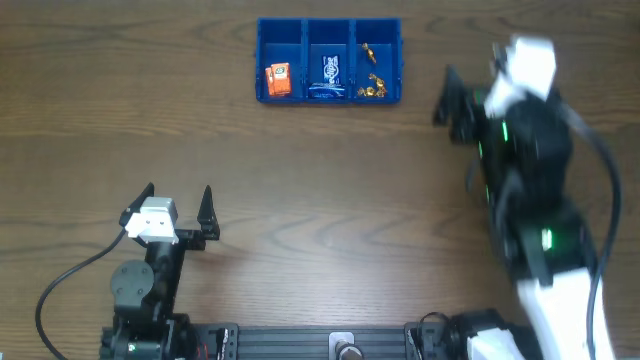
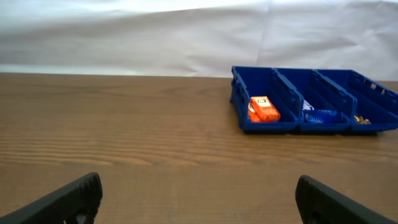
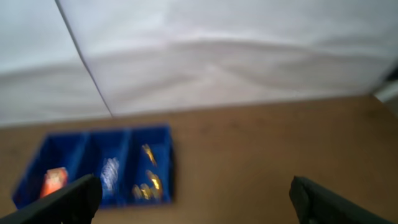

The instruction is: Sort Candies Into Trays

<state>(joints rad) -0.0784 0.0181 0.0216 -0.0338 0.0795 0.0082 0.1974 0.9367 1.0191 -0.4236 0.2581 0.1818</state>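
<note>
Jaws on both sides stand open, empty; blue tray (image 1: 329, 21) holds orange, blue, gold candies (image 1: 278, 80), print unreadable.

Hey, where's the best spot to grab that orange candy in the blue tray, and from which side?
Probably from straight above: the orange candy lies flat between the walls of the blue tray, which block side approaches. Pinch across its two long edges.
</note>
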